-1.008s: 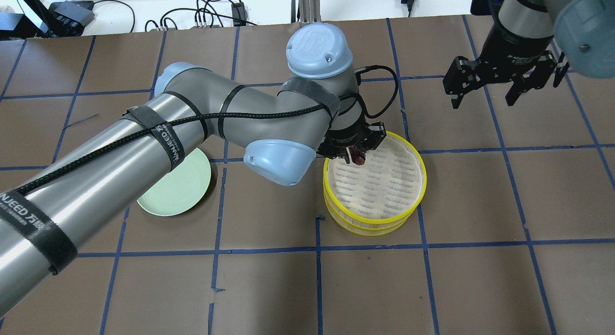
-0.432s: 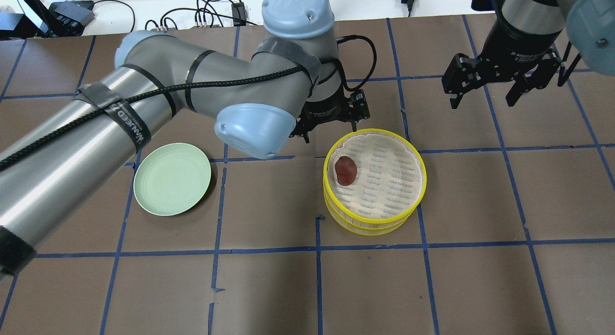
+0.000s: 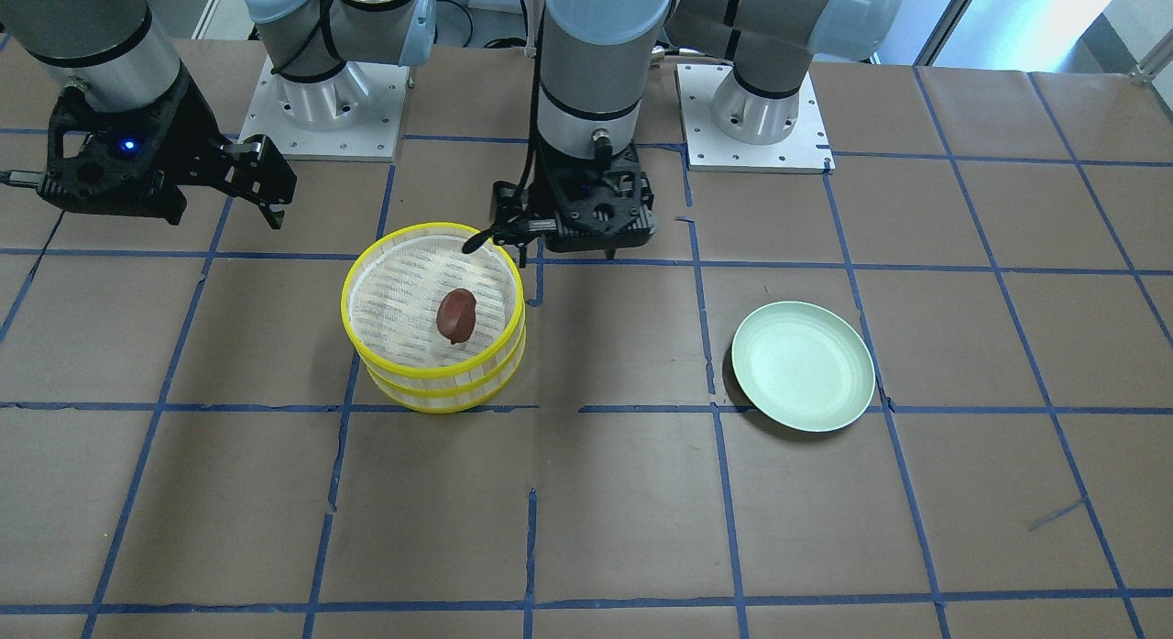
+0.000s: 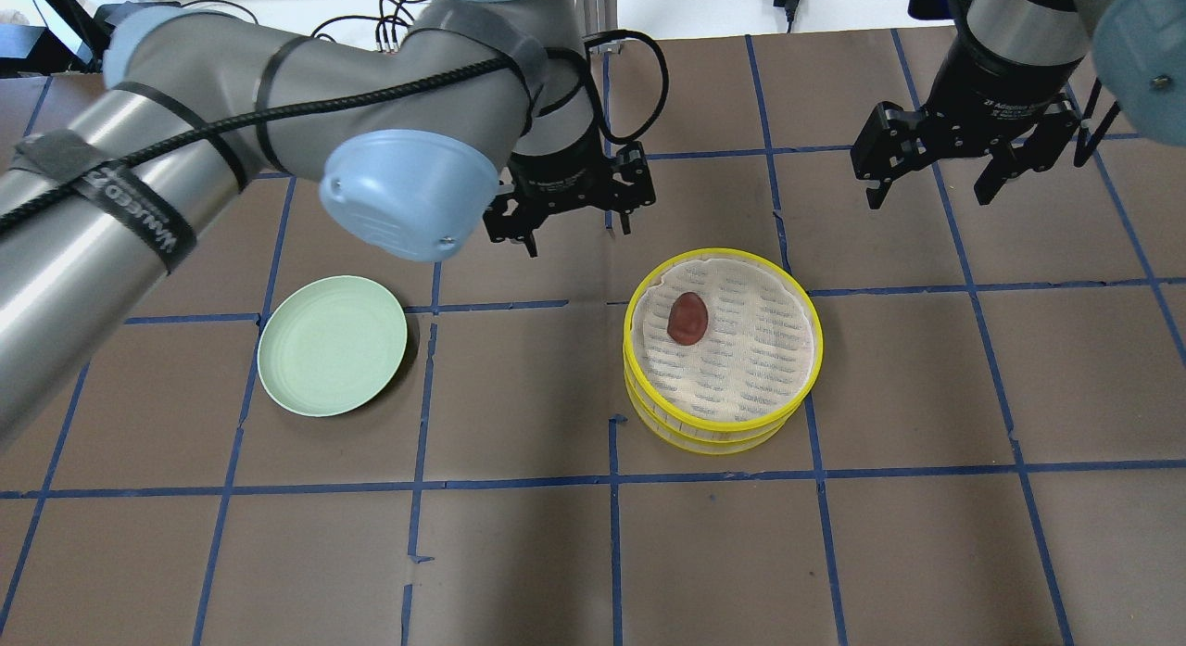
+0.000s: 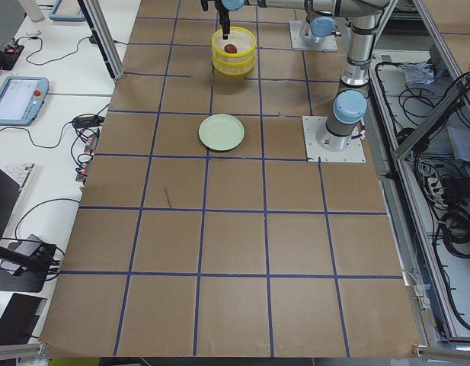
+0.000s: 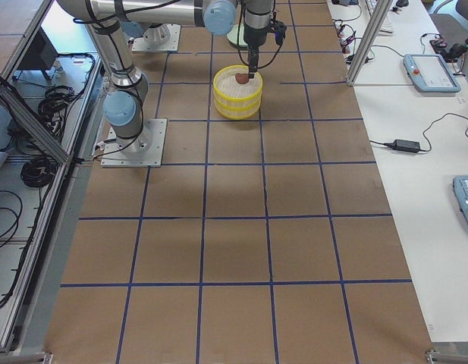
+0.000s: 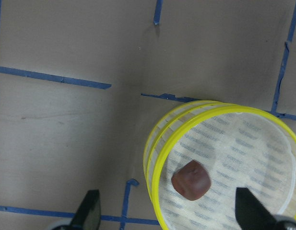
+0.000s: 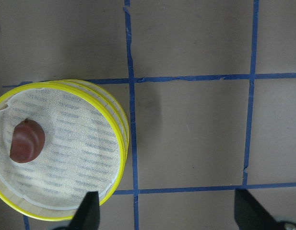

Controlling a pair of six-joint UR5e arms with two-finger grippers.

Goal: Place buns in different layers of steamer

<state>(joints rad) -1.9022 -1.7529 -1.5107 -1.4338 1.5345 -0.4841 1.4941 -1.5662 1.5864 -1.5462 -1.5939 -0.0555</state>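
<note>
Two yellow-rimmed steamer layers (image 4: 819,335) stand stacked at mid-table, also in the front view (image 3: 431,226). The reddish-brown bun (image 4: 687,318) lies on the top layer's slatted base, near its left side, and shows in the front view (image 3: 455,314) and both wrist views (image 7: 191,179) (image 8: 27,142). The white bun shows in no view. My left gripper (image 4: 574,231) is open and empty, raised behind and to the left of the stack. My right gripper (image 4: 928,194) is open and empty, high at the back right.
An empty pale green plate (image 4: 332,345) lies left of the stack, right of it in the front view (image 3: 803,365). The table is brown paper with blue tape lines. Both arm bases (image 3: 753,116) stand at the robot's edge.
My left gripper opened and let go of the brown bun in the top layer, then lifted and drew back to the left. The right gripper barely moved.
</note>
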